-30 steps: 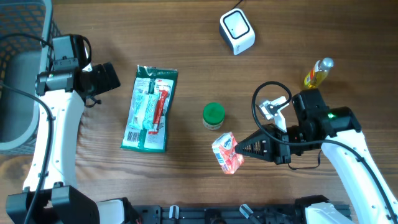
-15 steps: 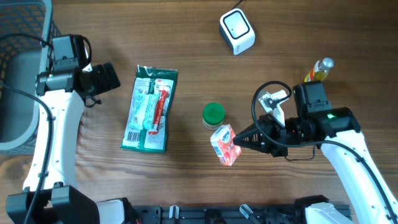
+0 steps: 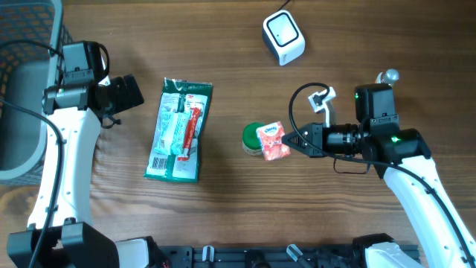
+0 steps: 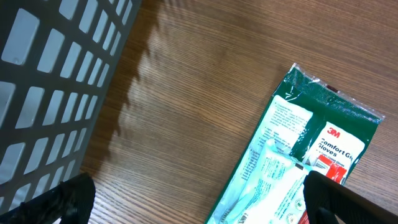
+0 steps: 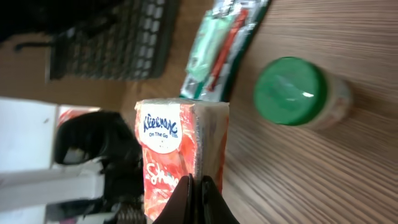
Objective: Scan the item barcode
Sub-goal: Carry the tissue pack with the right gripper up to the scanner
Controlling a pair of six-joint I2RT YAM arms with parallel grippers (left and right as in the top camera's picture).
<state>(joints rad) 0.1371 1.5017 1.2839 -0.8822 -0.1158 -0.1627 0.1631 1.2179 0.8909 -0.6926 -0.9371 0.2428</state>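
The right hand is clamped on a soft orange-red Kleenex On The Go tissue pack with a white label, just beside the green-lidded jar. The left hand stands with its fingers apart.

The right gripper has its two dark fingers pinched together on the near edge of an orange-red tissue pack, whose white label reads "Kleenex On The Go". To the right, and farther off, a jar with a green lid stands on the wooden table. Beyond the pack lies a green glove packet, and a dark mesh basket sits far left. White and black robot parts fill the left edge
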